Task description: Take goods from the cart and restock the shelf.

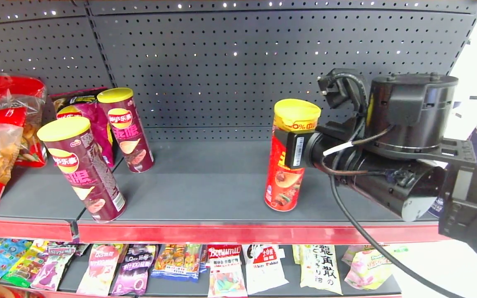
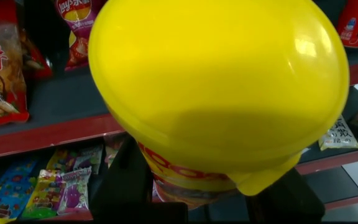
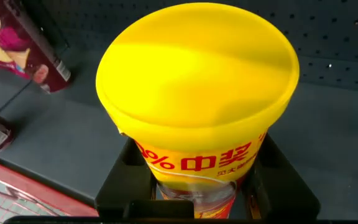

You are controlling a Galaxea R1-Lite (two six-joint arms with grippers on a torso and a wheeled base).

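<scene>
Now the red can point(image 1: 283, 186) stands near the front edge of the shelf point(image 1: 205, 182), right gripper point(image 1: 293, 150) clamped on it, while the left gripper point(image 2: 207, 200) grips a second can point(image 2: 216, 81), not yet shelved.

Two purple cans point(image 1: 82, 167) point(image 1: 126, 128), two red cans point(image 1: 288, 161) point(image 2: 216, 93)

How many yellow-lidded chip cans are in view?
4. Left on the shelf stand a front purple can and a rear purple can. The right pincer holds a red can upright farther right. The left pincer holds a fourth can. Others may be hidden.
</scene>
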